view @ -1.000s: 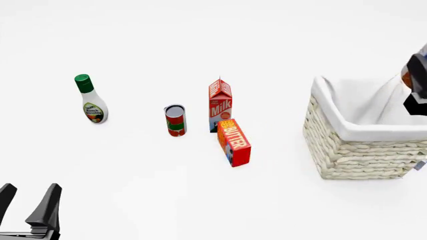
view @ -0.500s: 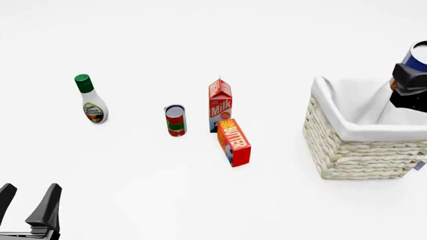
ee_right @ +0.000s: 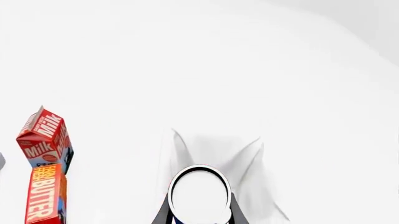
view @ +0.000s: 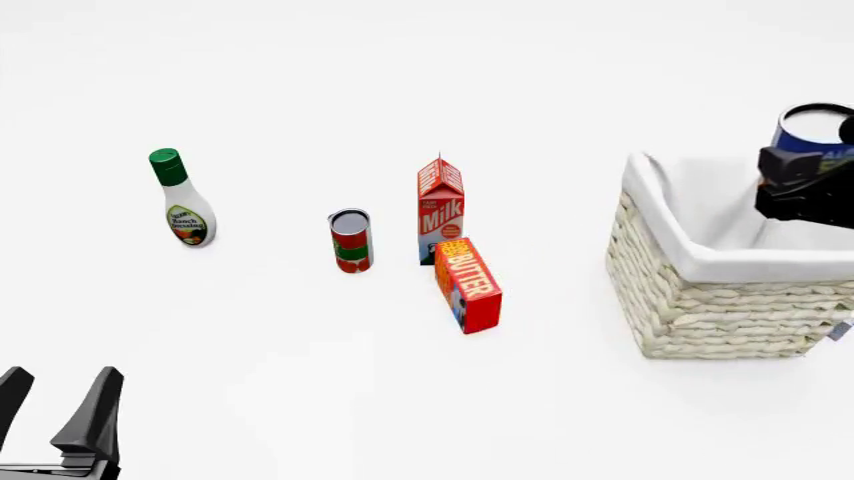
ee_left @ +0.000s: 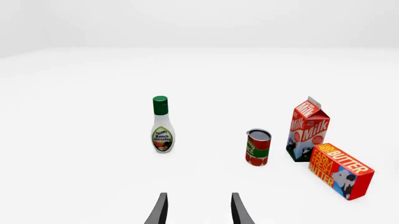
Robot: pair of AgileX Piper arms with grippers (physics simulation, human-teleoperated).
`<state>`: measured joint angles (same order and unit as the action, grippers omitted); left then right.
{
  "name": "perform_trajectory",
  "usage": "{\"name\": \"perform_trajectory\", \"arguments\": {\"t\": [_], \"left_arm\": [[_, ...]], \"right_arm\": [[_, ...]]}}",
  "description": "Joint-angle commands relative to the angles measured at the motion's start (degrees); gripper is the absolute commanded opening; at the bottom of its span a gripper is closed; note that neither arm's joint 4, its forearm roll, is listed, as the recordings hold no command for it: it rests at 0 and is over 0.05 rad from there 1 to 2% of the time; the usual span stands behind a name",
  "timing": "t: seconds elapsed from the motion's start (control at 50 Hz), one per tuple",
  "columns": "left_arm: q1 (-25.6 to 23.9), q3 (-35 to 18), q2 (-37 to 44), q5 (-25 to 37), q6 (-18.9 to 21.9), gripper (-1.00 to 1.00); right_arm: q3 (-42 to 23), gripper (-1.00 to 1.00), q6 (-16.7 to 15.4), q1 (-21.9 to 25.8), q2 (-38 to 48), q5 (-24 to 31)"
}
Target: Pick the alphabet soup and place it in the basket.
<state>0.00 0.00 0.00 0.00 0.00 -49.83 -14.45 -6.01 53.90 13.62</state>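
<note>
The alphabet soup [view: 813, 130], a can with a blue label and a white top, hangs in the air over the right side of the basket [view: 707, 300]. My right gripper [view: 801, 178] is shut on it. In the right wrist view the can's white top [ee_right: 199, 196] sits between the two dark fingers [ee_right: 163, 215], with the basket's white lining [ee_right: 212, 151] beyond it. My left gripper [view: 60, 410] rests low at the near left, open and holding nothing; its two fingertips [ee_left: 160, 210] stand well apart.
A ranch dressing bottle [view: 179, 200] stands at the left. In the middle stand a red-and-green can [view: 351, 241], a milk carton [view: 441, 208] and a butter box [view: 469, 285] just in front of the carton. All are well left of the basket.
My right gripper has carried the can a little leftward and slightly down, still near the frame's right edge and over the basket's right side. The left arm has not moved.
</note>
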Motion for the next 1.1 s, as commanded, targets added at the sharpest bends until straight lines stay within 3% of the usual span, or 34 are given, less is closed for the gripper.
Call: {"name": "perform_trajectory", "arguments": {"t": [0.02, 0.56, 1.1], "left_arm": [[0.0, 0.0, 0.0, 0.0, 0.0, 1.0], [0.0, 0.0, 0.0, 0.0, 0.0, 1.0], [0.0, 0.0, 0.0, 0.0, 0.0, 1.0]], "right_arm": [[-2.9, -1.0, -0.9, -0.3, 2.7, 3.4], [-4.9, -1.0, -6.0, -2.0, 8.6, 7.3], [-9.0, -1.0, -7.9, -2.2, 16.7, 7.9]]}}
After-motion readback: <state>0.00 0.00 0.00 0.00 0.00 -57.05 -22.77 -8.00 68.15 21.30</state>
